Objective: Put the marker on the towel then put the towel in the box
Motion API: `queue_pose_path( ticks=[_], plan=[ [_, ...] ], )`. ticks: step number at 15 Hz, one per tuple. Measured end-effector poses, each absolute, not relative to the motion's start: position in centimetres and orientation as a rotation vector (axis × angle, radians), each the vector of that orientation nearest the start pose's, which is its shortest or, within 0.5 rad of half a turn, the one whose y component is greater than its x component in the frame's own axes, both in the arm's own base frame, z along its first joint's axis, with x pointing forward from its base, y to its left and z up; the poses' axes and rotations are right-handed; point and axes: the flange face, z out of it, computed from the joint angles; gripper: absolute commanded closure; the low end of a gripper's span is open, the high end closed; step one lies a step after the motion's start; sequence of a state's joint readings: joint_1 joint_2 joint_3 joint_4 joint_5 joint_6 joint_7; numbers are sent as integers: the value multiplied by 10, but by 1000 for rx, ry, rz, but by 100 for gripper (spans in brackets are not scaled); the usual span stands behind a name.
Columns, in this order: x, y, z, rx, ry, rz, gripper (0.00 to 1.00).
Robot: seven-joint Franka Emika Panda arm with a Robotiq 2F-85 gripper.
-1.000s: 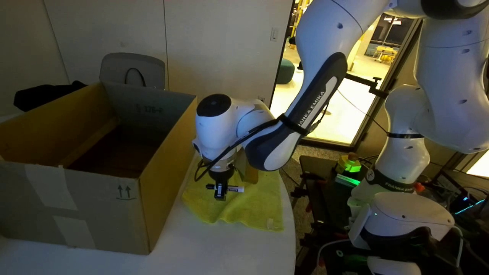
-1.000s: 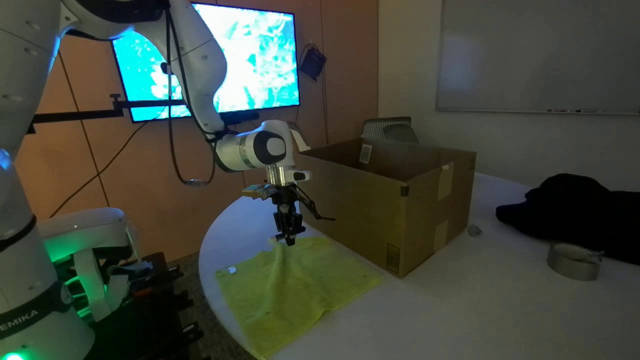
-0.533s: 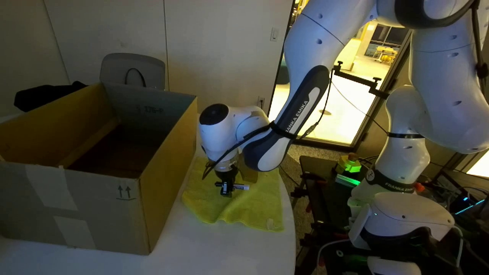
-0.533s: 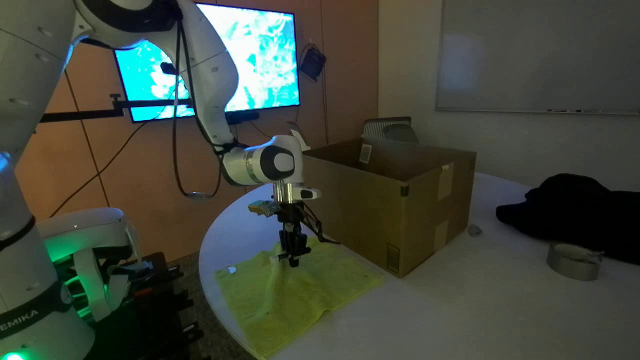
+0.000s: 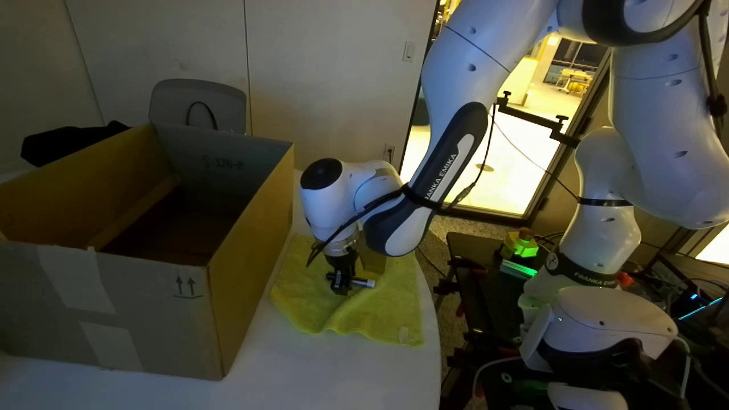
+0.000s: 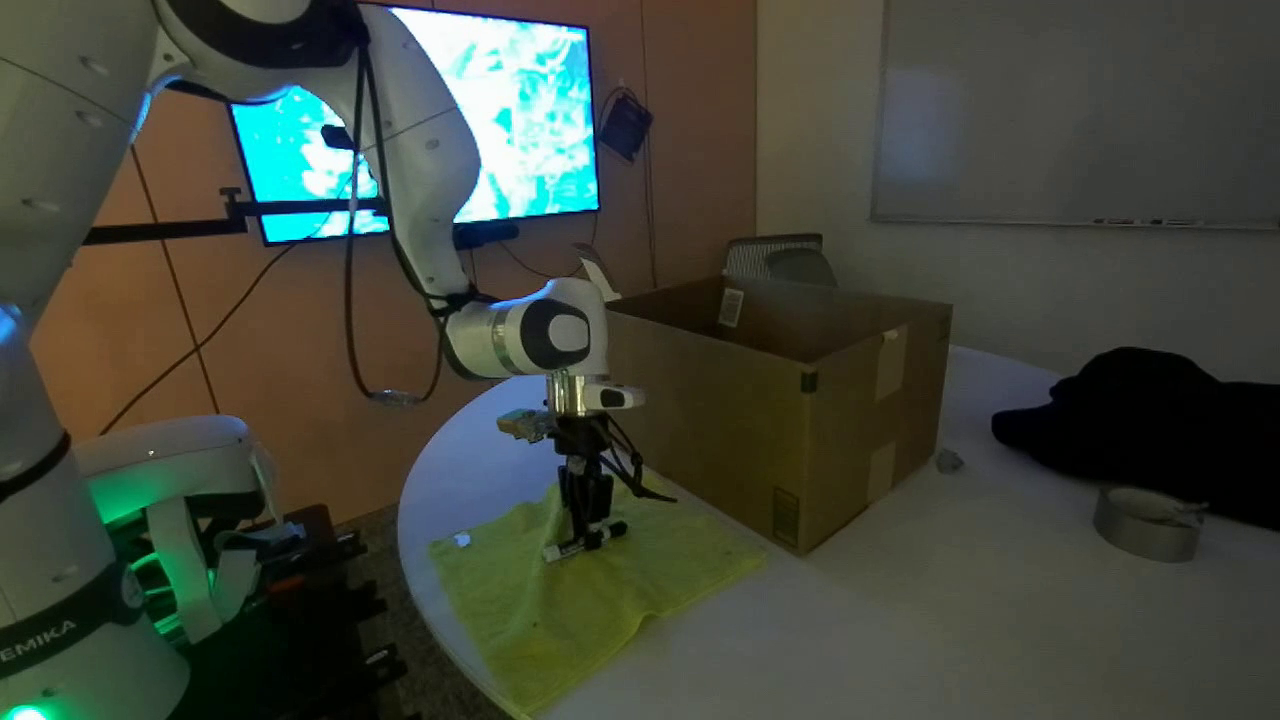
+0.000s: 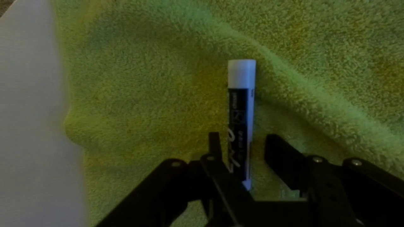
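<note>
1. A black-and-white marker [image 7: 240, 123] lies on a yellow-green towel [image 7: 142, 110], which is spread, slightly rumpled, on the white tabletop [image 5: 319, 378].
2. The robot's black fingers [image 7: 284, 164] are apart, one on each side of the marker. In the wrist view a gap shows along one side of the barrel, so they are not pinching it; whether the nearer finger touches it, I cannot tell.
3. Progress: the first half, marker onto towel, looks done. The second half is not: the towel lies outside the large brown box [image 5: 165, 324], just beside it. What remains, I judge, is to clear the marker, grip the cloth and carry both over the box wall.
4. Direction: the marker's long axis lies flat, running roughly toward the box. In both exterior views its dark end faces the box and its white end points away. In the wrist view the white end is at top, just beside a raised fold [image 7: 293, 75]; a finger partly hides the lower end.
</note>
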State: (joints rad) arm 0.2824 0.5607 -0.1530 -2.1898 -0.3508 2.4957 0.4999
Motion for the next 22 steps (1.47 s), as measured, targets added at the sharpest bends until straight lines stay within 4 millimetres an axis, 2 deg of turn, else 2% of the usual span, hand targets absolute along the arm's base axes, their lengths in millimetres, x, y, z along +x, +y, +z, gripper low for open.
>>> queue_pose_path(
  ticks=[3,7,11,18,22],
  plan=[
    [512,60,119,-3449,116,267,1],
    [499,59,137,-3437,140,253,0],
    [474,69,148,-3415,104,255,0],
    [410,124,131,-3308,-180,179,0],
    [383,149,121,-3273,-341,162,0]
  ],
)
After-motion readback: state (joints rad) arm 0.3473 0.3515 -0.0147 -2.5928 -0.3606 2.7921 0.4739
